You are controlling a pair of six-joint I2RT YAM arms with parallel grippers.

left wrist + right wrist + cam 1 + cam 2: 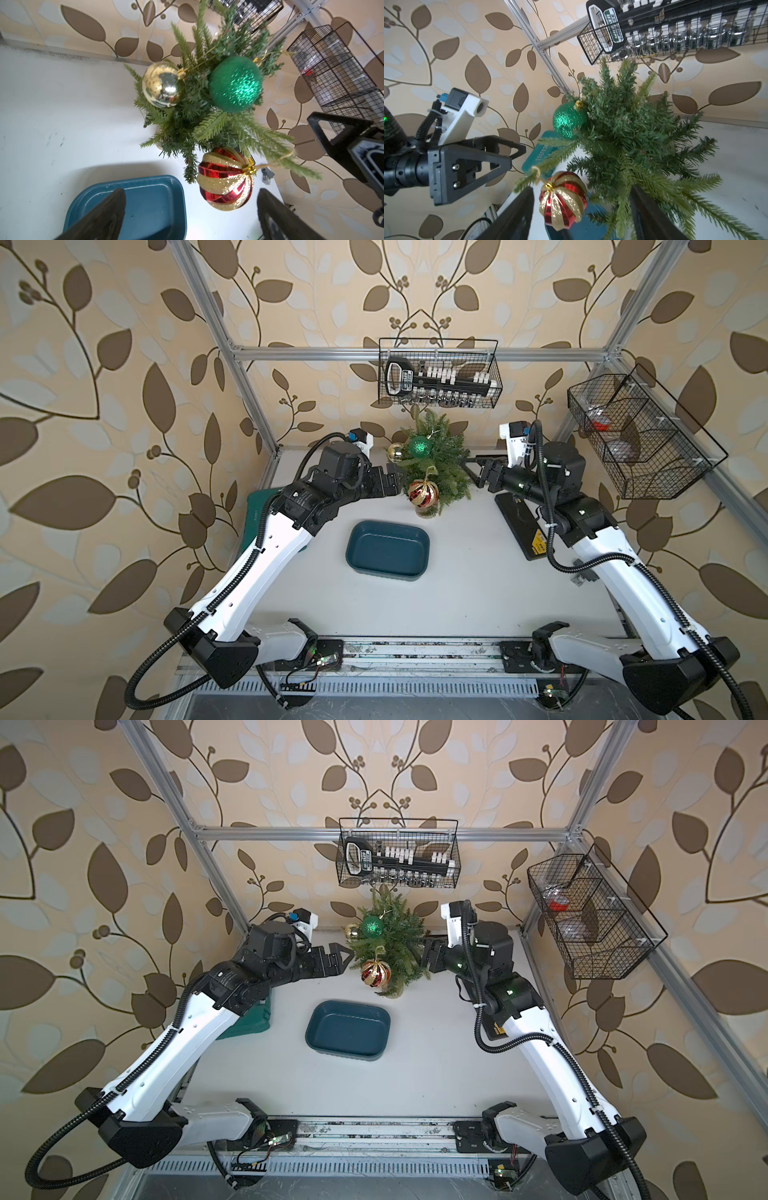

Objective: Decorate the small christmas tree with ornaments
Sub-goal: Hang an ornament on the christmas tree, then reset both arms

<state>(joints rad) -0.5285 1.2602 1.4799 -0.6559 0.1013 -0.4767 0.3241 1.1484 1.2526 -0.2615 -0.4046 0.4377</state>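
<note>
Striped red-gold bauble, shiny gold bauble, green glitter bauble hang on bushy green fir. Left gripper, right gripper: jaws wide, empty. Looks done.

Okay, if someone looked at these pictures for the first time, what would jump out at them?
The small christmas tree stands out at the back of the white table, hung with a green glitter bauble, a gold bauble and a red-and-gold striped bauble. The left pincer and right pincer, both open, flank it, and a teal tray sits in front.
</note>
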